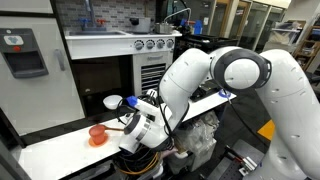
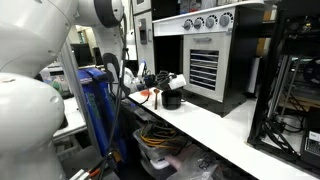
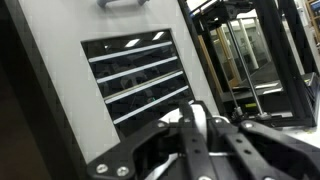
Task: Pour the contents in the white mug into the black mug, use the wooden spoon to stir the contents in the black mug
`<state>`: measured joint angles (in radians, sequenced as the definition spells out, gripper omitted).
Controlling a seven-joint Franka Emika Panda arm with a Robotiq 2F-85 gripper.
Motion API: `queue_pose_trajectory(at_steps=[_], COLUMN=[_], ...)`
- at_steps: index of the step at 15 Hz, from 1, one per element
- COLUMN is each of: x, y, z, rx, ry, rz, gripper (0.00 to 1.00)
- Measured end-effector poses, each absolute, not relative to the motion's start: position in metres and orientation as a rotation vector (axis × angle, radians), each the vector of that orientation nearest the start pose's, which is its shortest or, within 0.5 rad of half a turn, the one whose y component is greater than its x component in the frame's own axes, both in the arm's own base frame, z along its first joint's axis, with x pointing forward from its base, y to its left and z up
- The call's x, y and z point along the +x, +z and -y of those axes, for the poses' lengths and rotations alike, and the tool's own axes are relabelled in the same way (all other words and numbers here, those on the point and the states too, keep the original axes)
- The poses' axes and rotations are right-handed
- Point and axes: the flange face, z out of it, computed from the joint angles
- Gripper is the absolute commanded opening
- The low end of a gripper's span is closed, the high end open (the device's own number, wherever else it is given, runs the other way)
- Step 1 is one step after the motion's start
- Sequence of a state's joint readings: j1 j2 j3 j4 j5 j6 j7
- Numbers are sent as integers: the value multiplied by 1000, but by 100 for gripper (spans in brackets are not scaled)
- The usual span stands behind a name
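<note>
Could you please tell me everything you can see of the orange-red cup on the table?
In an exterior view, the orange-red cup is small and squat, evenly coloured, perhaps ceramic or plastic. It stands upright on a matching orange saucer, which rests on the white table. The saucer and a thin brown stick appear to touch it. The picture is too small to show a handle or any contents.
</note>
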<state>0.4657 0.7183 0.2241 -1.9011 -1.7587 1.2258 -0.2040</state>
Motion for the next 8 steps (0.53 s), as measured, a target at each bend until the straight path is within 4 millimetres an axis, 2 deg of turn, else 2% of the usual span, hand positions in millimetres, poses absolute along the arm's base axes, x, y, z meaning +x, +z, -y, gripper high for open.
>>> queue_pose_trajectory(at_steps=[8], x=[527], y=[184], z=[-256], rx=[767], ry=[-508], rz=[-1074], gripper=[2])
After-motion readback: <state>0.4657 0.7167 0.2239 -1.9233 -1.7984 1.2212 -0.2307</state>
